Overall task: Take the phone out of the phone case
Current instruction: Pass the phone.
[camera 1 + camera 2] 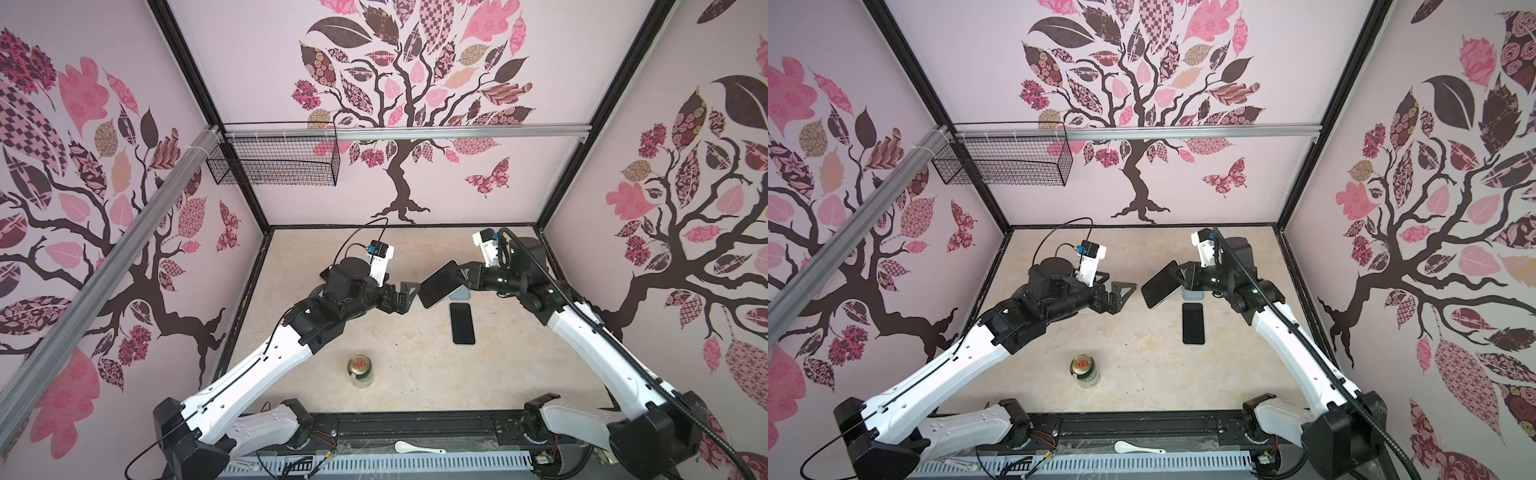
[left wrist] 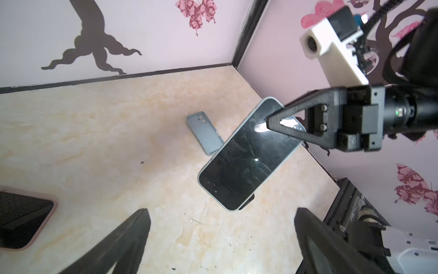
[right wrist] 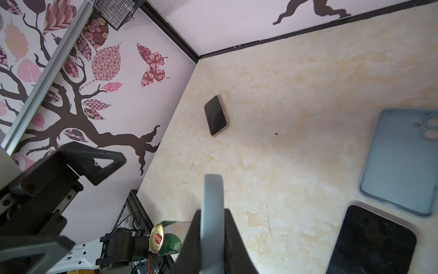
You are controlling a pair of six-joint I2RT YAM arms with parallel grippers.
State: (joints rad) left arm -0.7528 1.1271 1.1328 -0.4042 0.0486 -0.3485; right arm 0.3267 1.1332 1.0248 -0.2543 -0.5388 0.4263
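R gripper (image 1: 460, 275) clamped on cased phone (image 1: 438, 284), phone held tilted above bench (image 1: 395, 353), L gripper (image 1: 405, 297) spread wide, empty, just beside phone's low end, not touching, empty blue-grey case (image 2: 205, 132) & 2nd phone (image 1: 462, 323) flat on bench below, green can (image 1: 360, 370) nr front

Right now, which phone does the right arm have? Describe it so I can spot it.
Start over the far right part of the table, at the right arm's fingers. They pinch the held phone by one end, tilted in the air. Unlike the black phone and empty blue-grey case lying flat nearby, it alone is lifted off the surface.
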